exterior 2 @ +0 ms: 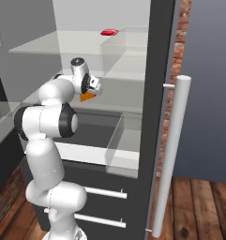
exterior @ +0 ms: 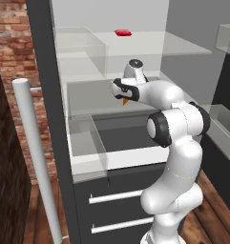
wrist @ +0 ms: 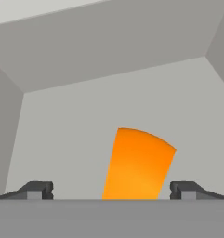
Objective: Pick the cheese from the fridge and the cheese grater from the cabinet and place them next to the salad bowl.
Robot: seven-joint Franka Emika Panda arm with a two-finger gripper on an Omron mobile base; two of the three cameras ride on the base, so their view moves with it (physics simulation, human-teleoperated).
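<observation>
Pincer [wrist: 111, 190] poised over the cheese [wrist: 137, 165].
Jaws spread wide astride the orange wedge on the fridge [exterior: 45, 95] shelf, ready to pinch.

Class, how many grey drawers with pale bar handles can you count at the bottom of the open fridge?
2: the upper grey drawer and the lower grey drawer, stacked below the white shelf; the arm may hide more.

No text, label, brand, number or sign can be read on anything in these views.
</observation>
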